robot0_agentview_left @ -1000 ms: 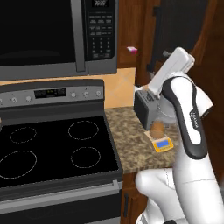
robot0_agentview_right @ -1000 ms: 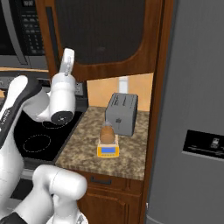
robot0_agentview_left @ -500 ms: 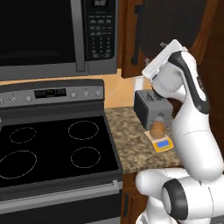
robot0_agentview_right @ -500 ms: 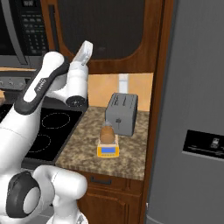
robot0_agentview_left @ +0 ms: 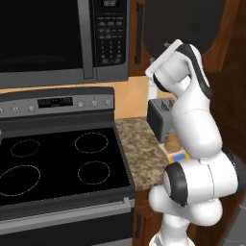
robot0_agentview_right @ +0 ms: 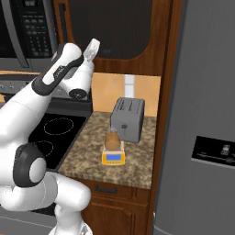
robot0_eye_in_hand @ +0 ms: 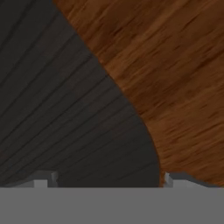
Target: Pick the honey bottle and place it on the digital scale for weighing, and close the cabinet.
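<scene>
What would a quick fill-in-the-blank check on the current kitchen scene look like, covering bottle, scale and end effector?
1. The honey bottle stands on the digital ____.
2. Just behind the digital scale on the counter stands a grey ____.
3. The end effector is raised up to the dark panel of the ____.
4. Its fingers hold ____.

Missing words: scale; toaster; cabinet; nothing

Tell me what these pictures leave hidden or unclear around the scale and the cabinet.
- Digital scale: left base view, partly behind the arm.
- Scale display: right base view, too small to read.
- Cabinet door: hand view too close; edges cut off.
- End effector: hand view, fingertips apart, nothing between them.
</scene>
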Tool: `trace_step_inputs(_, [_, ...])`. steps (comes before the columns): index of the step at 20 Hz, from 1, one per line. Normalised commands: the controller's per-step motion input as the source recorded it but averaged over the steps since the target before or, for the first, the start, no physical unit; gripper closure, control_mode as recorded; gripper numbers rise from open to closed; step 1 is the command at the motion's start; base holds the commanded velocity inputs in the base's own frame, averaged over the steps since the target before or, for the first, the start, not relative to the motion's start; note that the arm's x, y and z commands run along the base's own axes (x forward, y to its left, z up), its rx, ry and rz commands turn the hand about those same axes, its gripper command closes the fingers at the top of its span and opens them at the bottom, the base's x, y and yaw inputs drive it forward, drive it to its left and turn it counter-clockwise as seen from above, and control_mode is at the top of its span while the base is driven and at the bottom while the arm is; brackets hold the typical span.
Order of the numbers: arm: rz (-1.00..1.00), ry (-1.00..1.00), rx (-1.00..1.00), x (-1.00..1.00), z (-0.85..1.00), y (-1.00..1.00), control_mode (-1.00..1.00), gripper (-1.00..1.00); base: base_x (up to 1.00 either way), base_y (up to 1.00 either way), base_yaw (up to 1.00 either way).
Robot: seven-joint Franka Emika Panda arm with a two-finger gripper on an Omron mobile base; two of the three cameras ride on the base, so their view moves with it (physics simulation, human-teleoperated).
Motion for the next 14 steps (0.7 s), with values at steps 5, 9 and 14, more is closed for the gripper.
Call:
trace_step_inputs(5, [0.0, 0.0, 0.0, 1.0, -0.06, -0.06, -1.0, -1.0, 0.0, 0.0, 0.0])
trace_step_inputs(9, [0.0, 0.0, 0.01, 0.83, -0.02, -0.23, -1.0, -1.0, 0.0, 0.0, 0.0])
trace_step_inputs(14, [0.01, -0.02, 0.11, 0.03, 0.0, -0.56, -1.0, -1.0, 0.0, 0.0, 0.0])
